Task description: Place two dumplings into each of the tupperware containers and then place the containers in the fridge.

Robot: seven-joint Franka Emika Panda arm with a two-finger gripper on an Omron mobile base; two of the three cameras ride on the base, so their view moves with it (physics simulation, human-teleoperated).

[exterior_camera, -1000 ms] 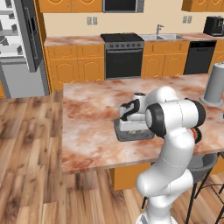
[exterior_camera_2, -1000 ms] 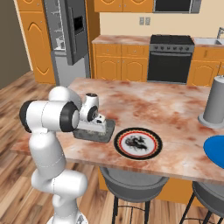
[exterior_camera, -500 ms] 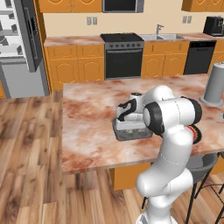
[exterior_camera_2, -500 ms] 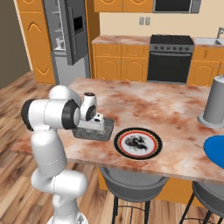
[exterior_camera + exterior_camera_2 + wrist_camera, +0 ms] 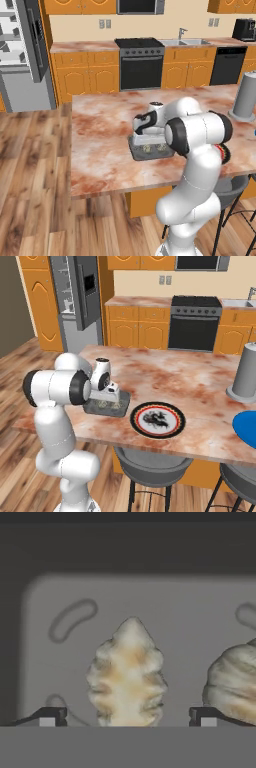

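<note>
Right now the gripper hangs low with jaws spread, straddling a lumpy beige dumpling on the dark grey rectangular tupperware container's floor, a second dumpling just beside. Lifting crookedly risks a fingertip dragging either piece out.

Orange cabinets, black oven, marble-patterned island counter, wood plank floor, grey stool

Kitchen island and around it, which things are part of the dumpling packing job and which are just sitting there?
Job: dark grey container, two dumplings inside it, fridge, open gripper.
Lying about: black-red rimmed plate, blue plate, grey canister, oven.
</note>
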